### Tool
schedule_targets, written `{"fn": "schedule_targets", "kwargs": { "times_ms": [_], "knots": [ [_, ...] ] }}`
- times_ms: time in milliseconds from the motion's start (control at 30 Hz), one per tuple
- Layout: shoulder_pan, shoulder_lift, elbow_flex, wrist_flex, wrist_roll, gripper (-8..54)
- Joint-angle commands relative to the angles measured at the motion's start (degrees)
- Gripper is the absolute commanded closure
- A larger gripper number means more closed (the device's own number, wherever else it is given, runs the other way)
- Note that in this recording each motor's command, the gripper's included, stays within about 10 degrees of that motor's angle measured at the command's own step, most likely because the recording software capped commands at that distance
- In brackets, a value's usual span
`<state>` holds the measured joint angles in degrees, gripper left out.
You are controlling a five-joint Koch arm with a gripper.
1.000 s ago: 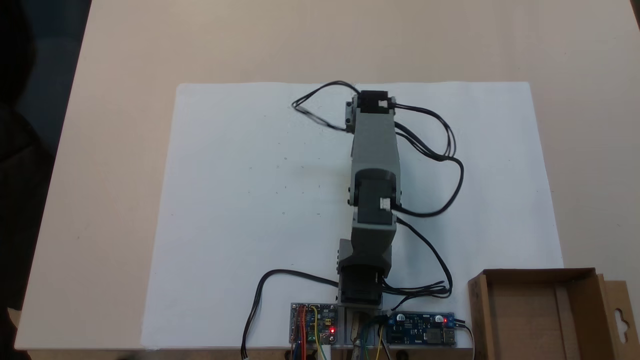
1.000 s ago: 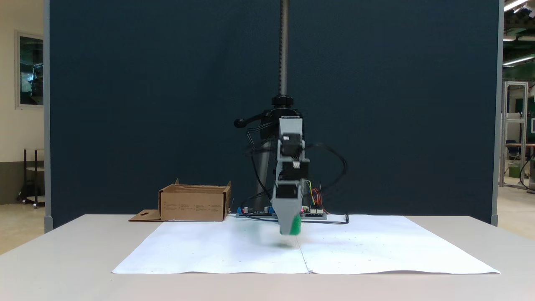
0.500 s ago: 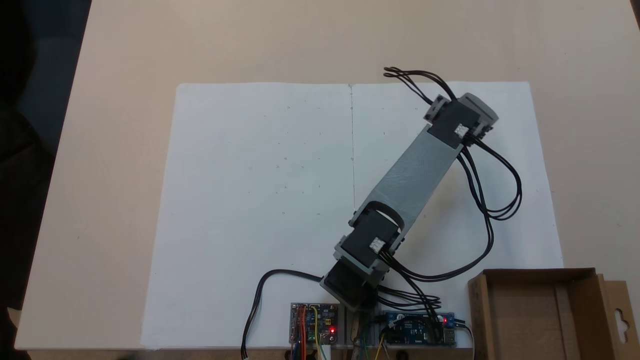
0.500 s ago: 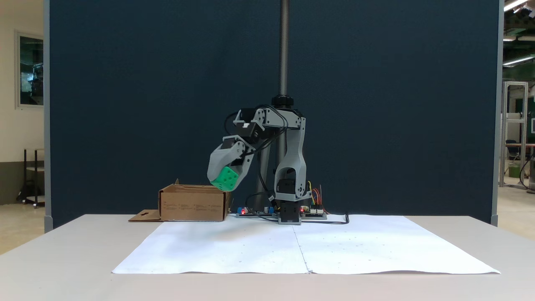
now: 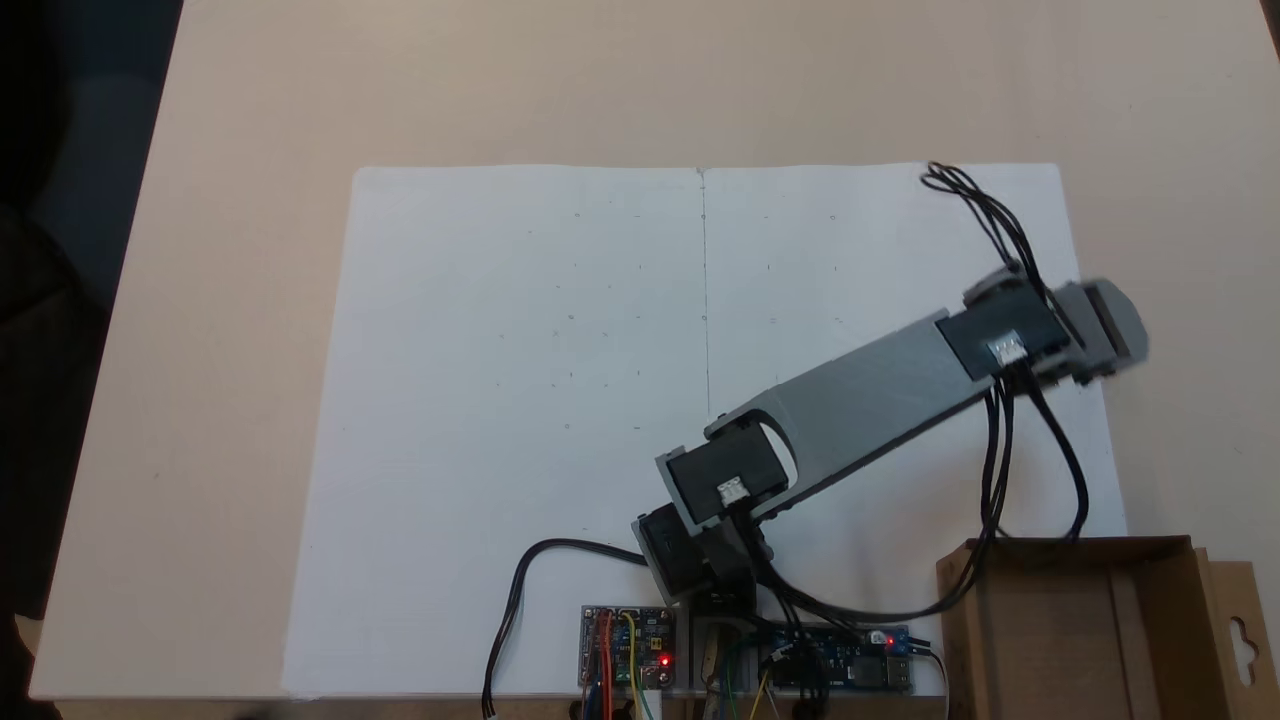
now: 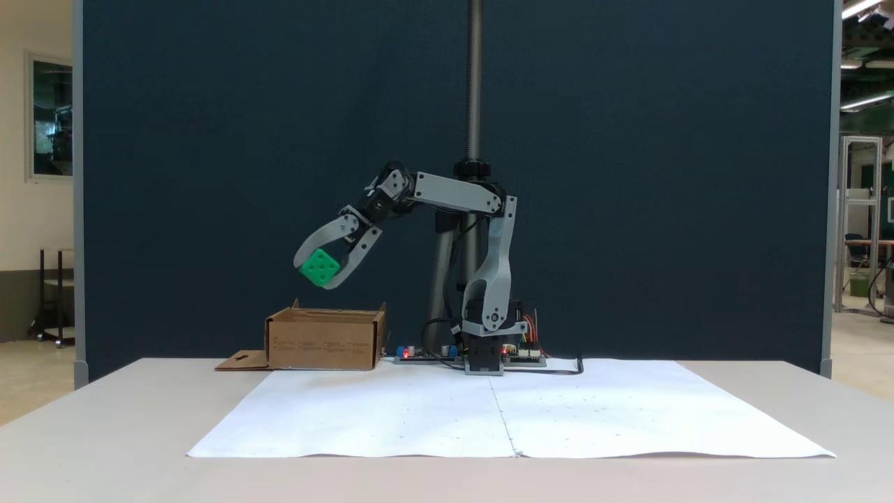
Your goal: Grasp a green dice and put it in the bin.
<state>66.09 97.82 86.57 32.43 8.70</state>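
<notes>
Green dice (image 6: 320, 267) sits clamped in the pincer (image 6: 323, 271), held well up in the air; jaws are closed round it from two sides, one curved finger over the top, the other under the right, five-pip face towards the front camera. Dice is tilted, corner-down.

Key relation, in the front fixed view: the bin (image 6: 325, 340) lies straight below the pincer, a clear gap of air between dice and the box's top rim. Dice lines up roughly over the middle of the box opening in that view. In the top-down fixed view the pincer end (image 5: 1105, 325) is blurred and reads up-picture of the bin (image 5: 1060, 640), with bare paper and desk between them, so depth alignment is not settled; I cannot tell from the two views whether the dice is truly over the opening. Judgement: the drop hinges on that depth offset, and more swing towards the box looks needed before release.

Arm (image 6: 457, 199) reaches out from its base (image 6: 485, 356) towards the bin side, wrist pitched down.

Counts: one dice, one bin, one arm, one pincer. White paper sheet (image 6: 419, 412) on the desk (image 6: 105, 433). Two circuit boards (image 5: 628, 645) by the base, red LEDs lit. Bin flap with hang-hole (image 5: 1243, 640) points away from the arm.
</notes>
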Motion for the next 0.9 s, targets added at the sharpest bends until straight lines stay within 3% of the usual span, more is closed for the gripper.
{"fn": "schedule_targets", "kwargs": {
  "times_ms": [0,367,867],
  "knots": [
    [4.48,2.9,-3.25,-2.72,0.09,32.9],
    [30.06,2.02,-5.45,-2.72,-7.73,32.9],
    [39.11,-10.55,-5.45,8.53,-16.52,32.9]
  ]
}}
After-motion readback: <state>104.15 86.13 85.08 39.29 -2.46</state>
